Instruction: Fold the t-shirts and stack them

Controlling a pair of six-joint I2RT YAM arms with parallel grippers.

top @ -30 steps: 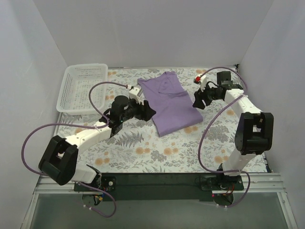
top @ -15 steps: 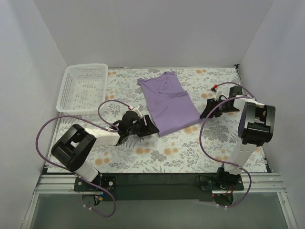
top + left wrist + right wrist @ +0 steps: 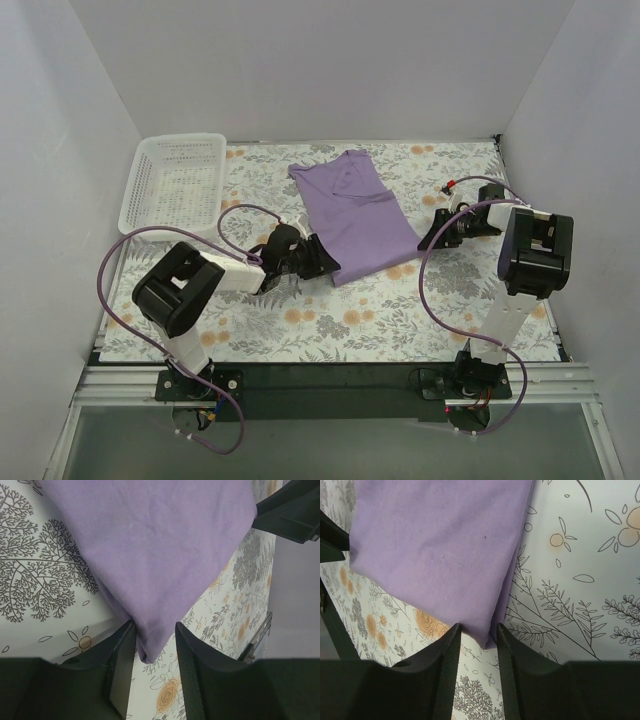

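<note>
Right now your plain lavender-purple short-sleeved cotton t-shirt point(image 3: 352, 210) lies flat on the floral-printed tablecloth point(image 3: 340, 325). It sits toward the far middle of the table, as a slanted strip with its neck end nearer the far wall. In the right wrist view, doubled layers show along one edge.

Your left gripper point(image 3: 328, 268) is down low at the shirt's near left corner. In the left wrist view its two black fingers point(image 3: 120, 665) stand on either side of the pointed corner. A sliver of tablecloth shows between the cloth and one finger, so the jaws are spread around the fabric, not clamped on it.

Your right gripper point(image 3: 424, 240) sits low at the near right corner. Its fingers point(image 3: 447, 670) likewise straddle the corner tip with a gap, spread rather than pinching.

The white plastic mesh basket point(image 3: 180, 140) stands at the far left, well apart from the shirt.
</note>
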